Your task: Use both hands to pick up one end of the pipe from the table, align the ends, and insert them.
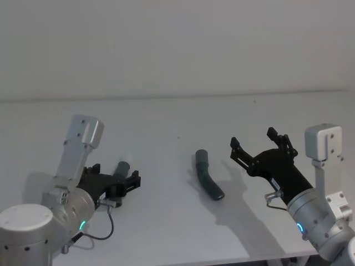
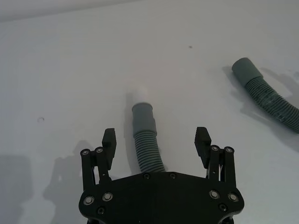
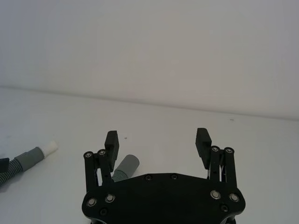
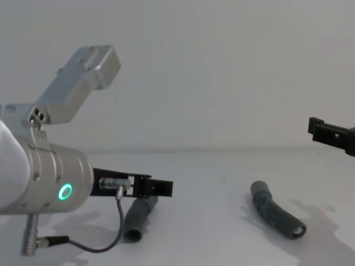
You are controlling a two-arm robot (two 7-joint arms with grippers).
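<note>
Pipe piece [image 2: 146,148] lies inside the spread left tool [image 2: 156,136]; right tool [image 1: 253,138] hovers, also spread.

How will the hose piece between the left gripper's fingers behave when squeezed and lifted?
The hose piece is corrugated, so it will likely flex, not stay rigid. Its ribs probably give the open left gripper good friction. Round in section, it might roll on the table if nudged off-centre.
</note>
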